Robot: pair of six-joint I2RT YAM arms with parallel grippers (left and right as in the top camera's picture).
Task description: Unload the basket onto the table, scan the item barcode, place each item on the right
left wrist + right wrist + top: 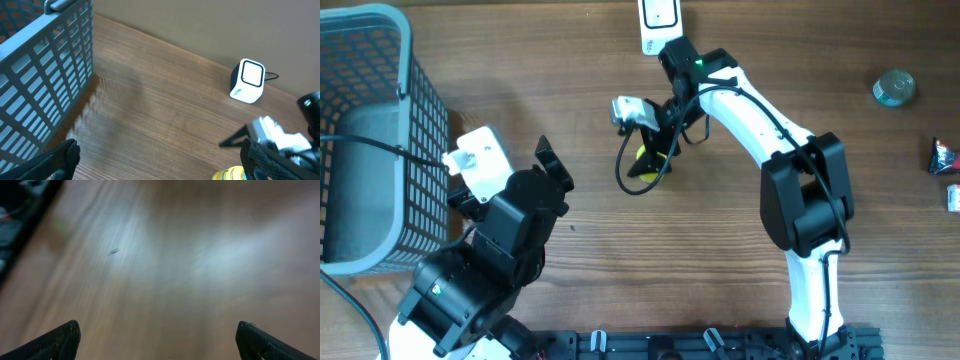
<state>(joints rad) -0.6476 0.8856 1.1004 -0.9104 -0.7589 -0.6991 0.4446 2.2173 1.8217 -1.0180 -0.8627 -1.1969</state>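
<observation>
Brown wood-grain table (650, 265); grey basket (415, 150) upper left, white scanner (660, 22) top centre, round tin (894, 88) upper right. Spread wide and empty: left gripper (157, 161), right gripper (157, 340).

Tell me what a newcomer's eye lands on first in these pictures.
First comes the big blue-grey mesh basket filling the left edge of the table, with the black left arm beside it. Next is the white right arm, stretched to the middle, with a small yellow item just under its wrist. A white scanner stands at the far edge.
</observation>
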